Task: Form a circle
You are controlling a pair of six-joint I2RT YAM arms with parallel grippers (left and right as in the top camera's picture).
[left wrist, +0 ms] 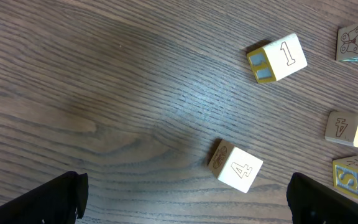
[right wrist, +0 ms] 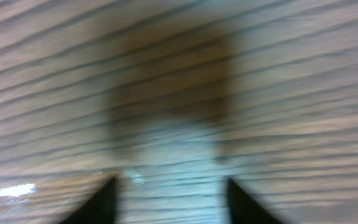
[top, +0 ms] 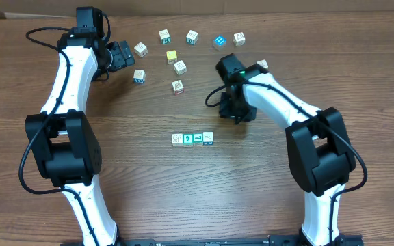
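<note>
Blur smears the right wrist view: only two dark fingertips (right wrist: 106, 202) read, parted partway. The right gripper (top: 238, 113) hangs empty just right of and beyond the four-block row (top: 193, 139). Farther beyond the row lie scattered blocks (top: 178, 67); the left gripper (top: 127, 56), spread wide and empty, flanks them on the left.

A brown wood-grain table (top: 183, 198) (faint glare in spots) under soft, even light.

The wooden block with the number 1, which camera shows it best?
The left wrist view: the cream wooden block with the 1 is close and sharp, digit readable. Overhead it is a tiny cube, number unreadable. The right wrist view shows only blurry wooden tabletop.
</note>
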